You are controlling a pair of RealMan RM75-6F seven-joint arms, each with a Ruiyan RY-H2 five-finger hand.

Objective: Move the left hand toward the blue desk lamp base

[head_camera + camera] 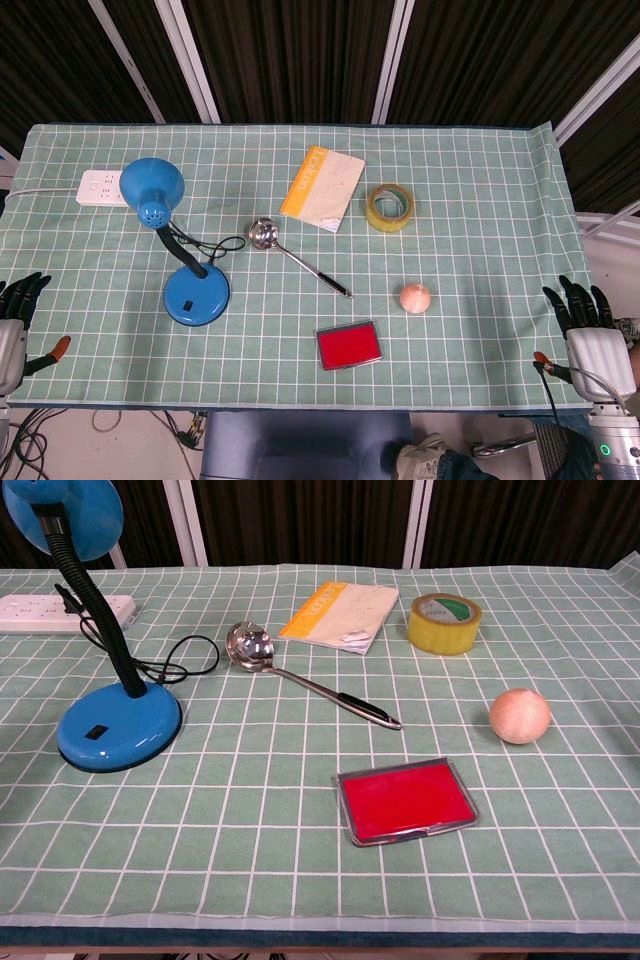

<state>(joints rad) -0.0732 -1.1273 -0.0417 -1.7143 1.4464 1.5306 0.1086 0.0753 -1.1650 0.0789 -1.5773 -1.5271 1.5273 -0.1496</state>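
Head view, Inspector A: bench [480,330] under a green checked cloth, largest item. Blue desk lamp next, its base [196,296] toward nine o'clock of the cloth's middle, flat on the cloth, black neck rising to the shade [152,189] at eleven o'clock of the base.

Inspector B: And the hands?

A: Left hand [15,325] at the near left edge, at nine o'clock of the base and well apart from it. Fingers [24,290] apart, holding nothing. Right hand [590,335] at the near right edge, fingers spread, likewise holding nothing. Neither shows in the chest view.

B: Smaller items?

A: White power strip [100,187] just beside the shade. Yellow-edged booklet [322,187] at twelve o'clock. Red pad [349,345] at six. Ladle [296,256] at centre, tape roll [389,207] at two, pale ball [415,298] at four.
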